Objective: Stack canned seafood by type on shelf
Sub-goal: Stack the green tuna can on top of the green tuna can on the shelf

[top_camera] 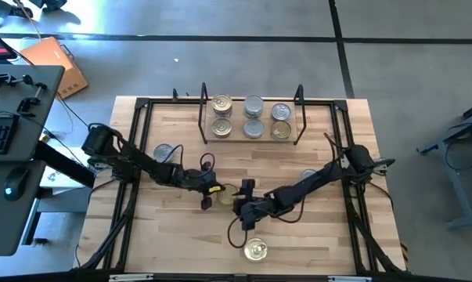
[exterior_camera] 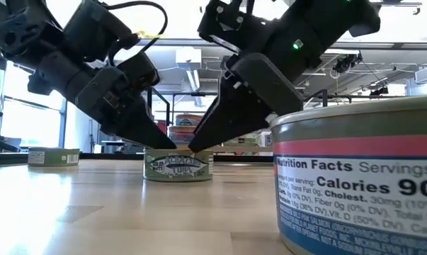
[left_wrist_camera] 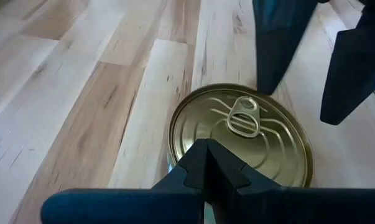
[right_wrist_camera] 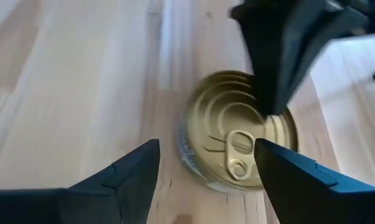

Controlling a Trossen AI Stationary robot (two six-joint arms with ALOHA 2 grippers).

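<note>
Gold-lidded tin [top_camera: 225, 193] sits flat on the table [top_camera: 181, 243], mid-board, in front of the shelf [top_camera: 251, 139] and well apart from it. Pull-tab faces up.

Left gripper [top_camera: 208, 195] clenched tight, fingertips pressed together and resting on the tin's lid near its rim. Right gripper [top_camera: 239, 202] spread wide, its fingers [right_wrist_camera: 122, 180] straddling toward the same tin from the opposite side, not gripping it. Both arms crowd the tin.

Shelf holds six tins in two rows: gold [top_camera: 221, 103], grey [top_camera: 254, 105], silver-and-gold [top_camera: 280, 112] columns.

Loose tins: a silver-lidded tin [top_camera: 163, 152] under the left arm, another grey tin [top_camera: 309, 175] partly hidden by the right arm, a gold tin [top_camera: 256, 251] near the front edge, looming large in the low view.
</note>
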